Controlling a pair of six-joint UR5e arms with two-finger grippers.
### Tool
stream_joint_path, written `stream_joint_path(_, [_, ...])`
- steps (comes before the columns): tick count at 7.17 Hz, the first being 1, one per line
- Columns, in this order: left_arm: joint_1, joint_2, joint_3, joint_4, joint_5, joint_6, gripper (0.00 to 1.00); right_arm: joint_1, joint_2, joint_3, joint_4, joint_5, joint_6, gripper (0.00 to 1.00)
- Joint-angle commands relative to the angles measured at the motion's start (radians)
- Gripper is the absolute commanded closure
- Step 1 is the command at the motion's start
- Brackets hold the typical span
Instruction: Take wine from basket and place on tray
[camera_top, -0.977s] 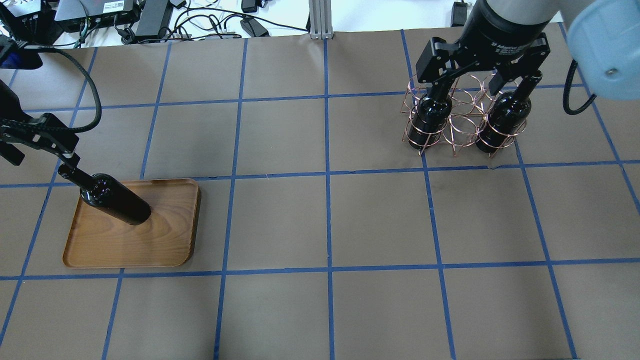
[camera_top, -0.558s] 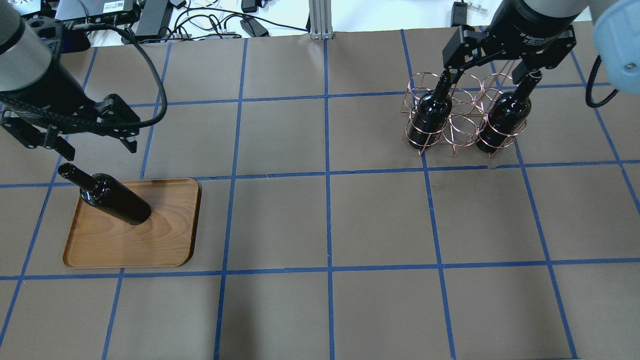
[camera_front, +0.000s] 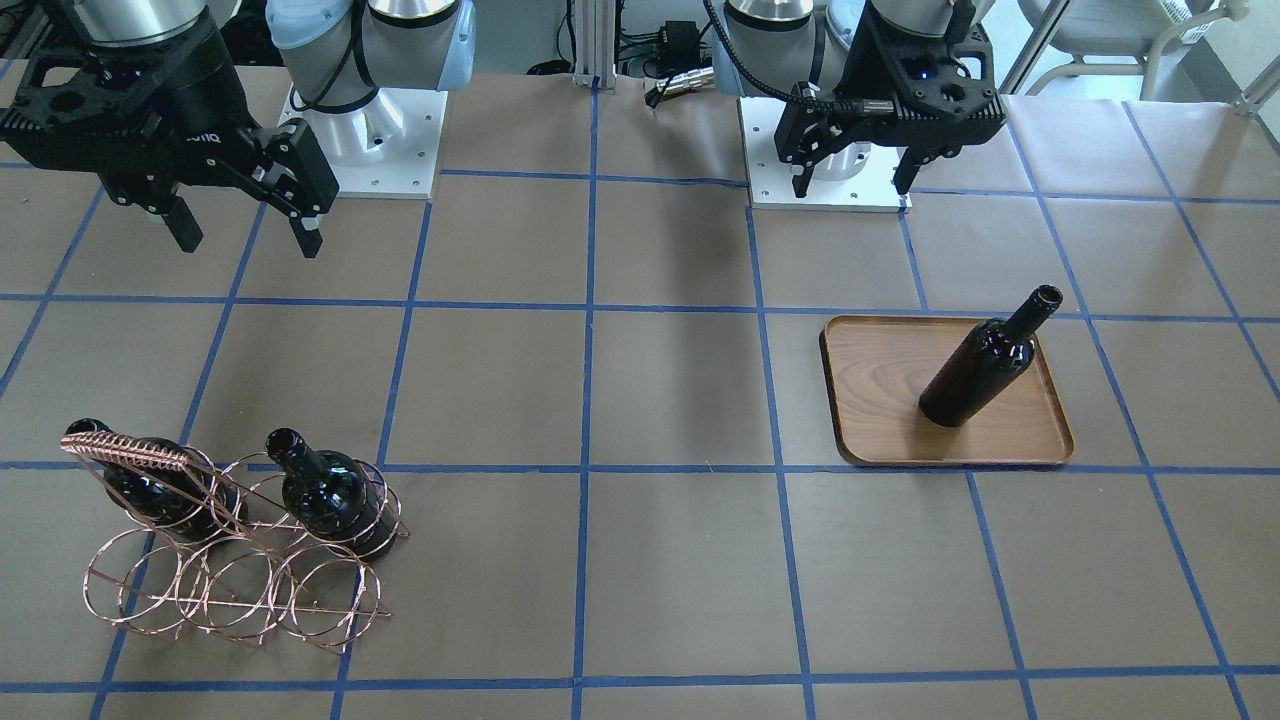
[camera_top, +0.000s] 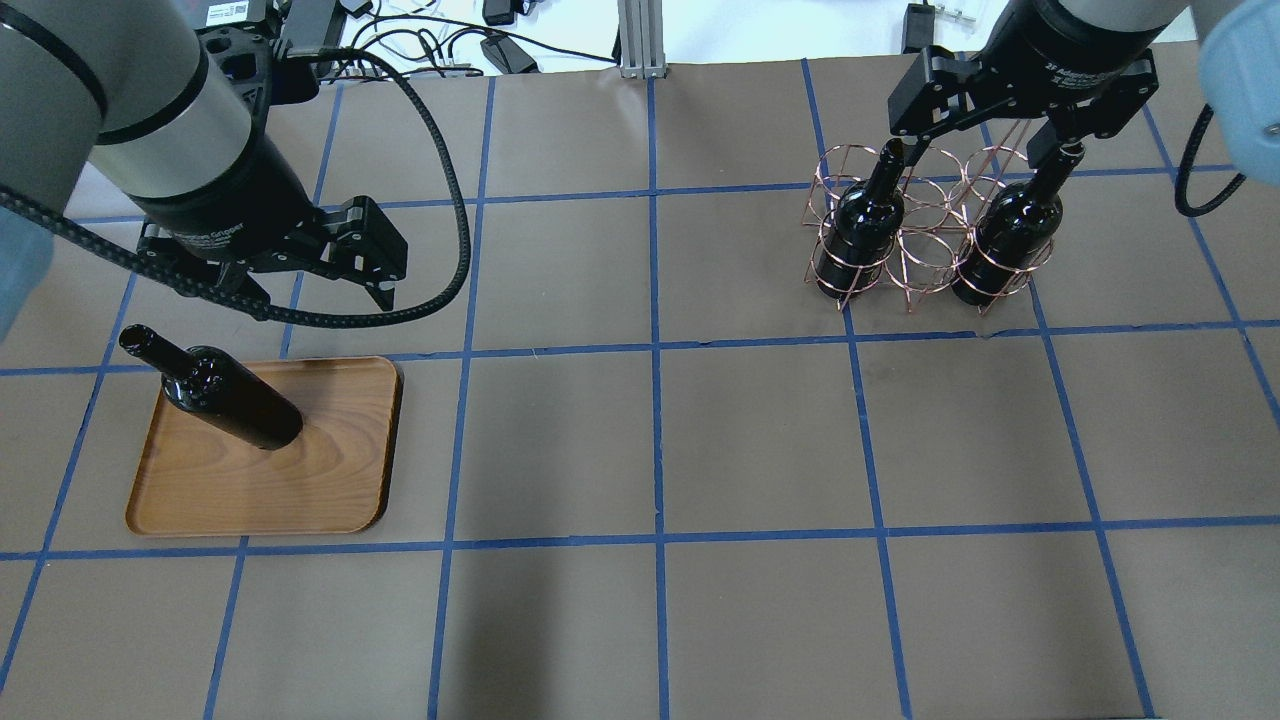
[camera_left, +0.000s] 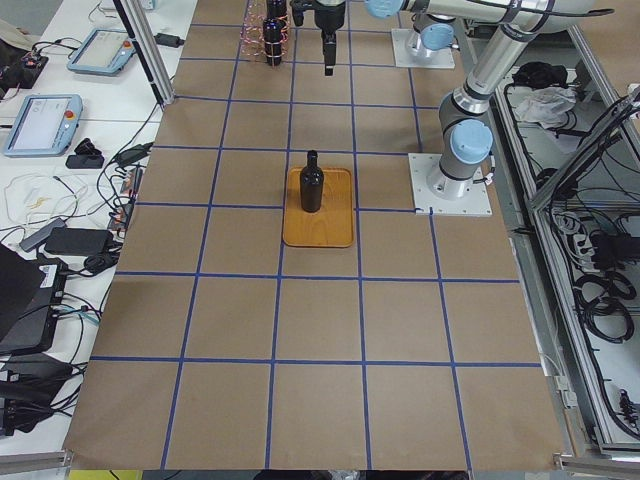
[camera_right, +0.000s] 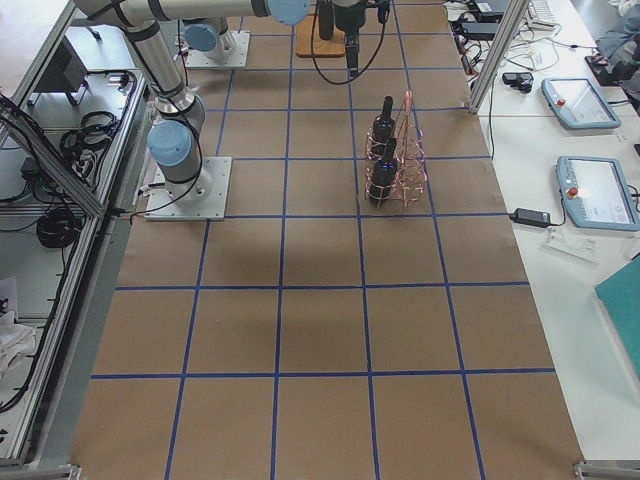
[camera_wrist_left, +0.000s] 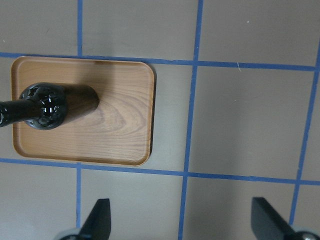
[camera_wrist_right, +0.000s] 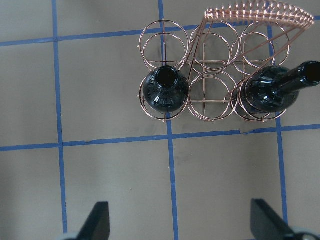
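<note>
One wine bottle (camera_top: 225, 400) stands upright on the wooden tray (camera_top: 330, 480) at the table's left, also in the front view (camera_front: 975, 370) and the left wrist view (camera_wrist_left: 50, 105). My left gripper (camera_top: 318, 298) is open and empty, raised just behind the tray (camera_wrist_left: 125, 130). The copper wire basket (camera_top: 925, 235) at the far right holds two more upright bottles (camera_top: 858, 235) (camera_top: 1005, 245). My right gripper (camera_top: 985, 150) is open and empty, high over the basket (camera_wrist_right: 215, 60); both bottles (camera_wrist_right: 165, 90) (camera_wrist_right: 270, 92) show below it.
The table is brown paper with a blue tape grid. Cables and electronics (camera_top: 300, 30) and an aluminium post (camera_top: 640, 40) lie beyond the far edge. The arm bases (camera_front: 360, 130) (camera_front: 830, 170) sit on the robot's side.
My left gripper has left the bottle's neck and moved up and to the right, away from the tray. My right gripper has shifted slightly right over the basket.
</note>
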Motion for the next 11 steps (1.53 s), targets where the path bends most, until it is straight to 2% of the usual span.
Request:
stream_joint_path(1, [0.007,0.001,0.000,0.013,-0.004,0.116,0.00,0.006,-0.001,0.000,0.005,0.001,0.001,0.00])
stream_joint_path(6, [0.017,0.002,0.000,0.013,-0.007,0.153,0.00,0.054,0.007,0.000,-0.007,-0.005,-0.022,0.00])
stream_joint_path(8, [0.087,0.007,-0.005,-0.009,-0.013,0.172,0.00,0.054,0.008,0.000,-0.009,0.001,-0.008,0.00])
stream_joint_path(11, [0.086,0.012,-0.008,-0.011,-0.005,0.172,0.00,0.054,0.008,0.002,-0.009,0.002,-0.002,0.00])
